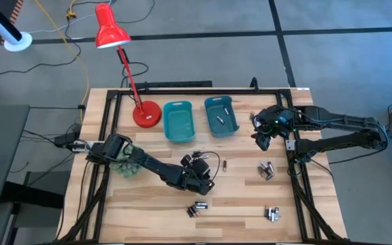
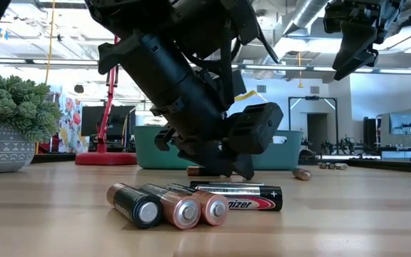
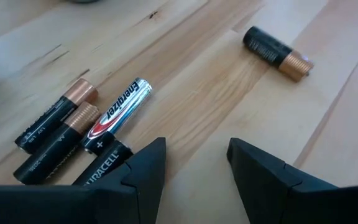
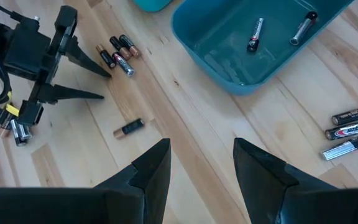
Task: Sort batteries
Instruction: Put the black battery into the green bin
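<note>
Nearest cluster: five batteries [image 2: 191,203] lie together on the wooden table [image 1: 155,204] right in front of my low camera, three copper-topped and two silver-and-black.
Left gripper: [image 1: 201,178] low over mid-table; I see its fingers [image 3: 143,174] apart with bare wood between them, clamped on nothing, and one fingertip sits just beside another cluster.
Lone cell: a black-and-copper battery [image 3: 277,52] lies by itself beyond my left fingers, apart from the cluster.
Right gripper: [image 1: 260,138] raised above the table near the right teal bin [image 1: 221,116]; fingers [image 4: 148,171] apart and empty.
Right bin contents: two slim cells [image 4: 255,34] lie on its floor.
Left teal bin: [image 1: 179,120] a short gap from the right one; I can't tell whether anything is in it.
Other groups: three batteries [image 4: 350,132] beside the right bin in my right wrist view, and another bunch [image 1: 272,214] near the table's front right.
Extras: red desk lamp [image 1: 111,30] and a potted spiky plant [image 2: 9,125] on the left side.
</note>
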Robot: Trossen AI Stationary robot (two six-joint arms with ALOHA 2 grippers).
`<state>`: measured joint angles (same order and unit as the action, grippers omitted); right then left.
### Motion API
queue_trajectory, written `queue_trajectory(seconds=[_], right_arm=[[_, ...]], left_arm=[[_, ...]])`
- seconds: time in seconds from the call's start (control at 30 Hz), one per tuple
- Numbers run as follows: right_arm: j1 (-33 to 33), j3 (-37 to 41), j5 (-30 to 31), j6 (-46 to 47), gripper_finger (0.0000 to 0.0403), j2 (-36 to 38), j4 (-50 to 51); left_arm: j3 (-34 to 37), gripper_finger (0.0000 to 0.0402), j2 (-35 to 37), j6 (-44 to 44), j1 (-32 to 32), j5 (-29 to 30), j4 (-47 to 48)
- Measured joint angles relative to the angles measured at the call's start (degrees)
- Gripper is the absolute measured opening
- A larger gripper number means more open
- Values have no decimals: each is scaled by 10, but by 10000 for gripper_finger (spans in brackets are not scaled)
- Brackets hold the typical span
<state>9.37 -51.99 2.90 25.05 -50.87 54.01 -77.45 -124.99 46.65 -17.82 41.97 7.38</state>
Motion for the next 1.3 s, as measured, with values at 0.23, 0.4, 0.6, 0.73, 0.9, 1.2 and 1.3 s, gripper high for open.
queue_trajectory(seconds=[0.23,0.4,0.6,0.73,0.9,1.2,1.3], right_arm=[[0,0,0,4,189,0,0],[0,0,0,4,189,0,0],[0,0,0,4,189,0,-3],[0,0,0,4,189,0,-5],[0,0,0,6,189,0,-5],[0,0,0,25,189,-1,-7],[0,0,0,41,189,-1,-10]], left_arm=[[1,174,28,-101,-10,-14,-4],[0,174,82,-134,-20,-10,82],[0,174,117,-166,-18,-33,218],[13,167,116,-207,-4,-105,209],[46,148,124,-221,7,-114,170],[136,129,174,-257,29,-120,69],[164,129,189,-284,46,-154,25]])
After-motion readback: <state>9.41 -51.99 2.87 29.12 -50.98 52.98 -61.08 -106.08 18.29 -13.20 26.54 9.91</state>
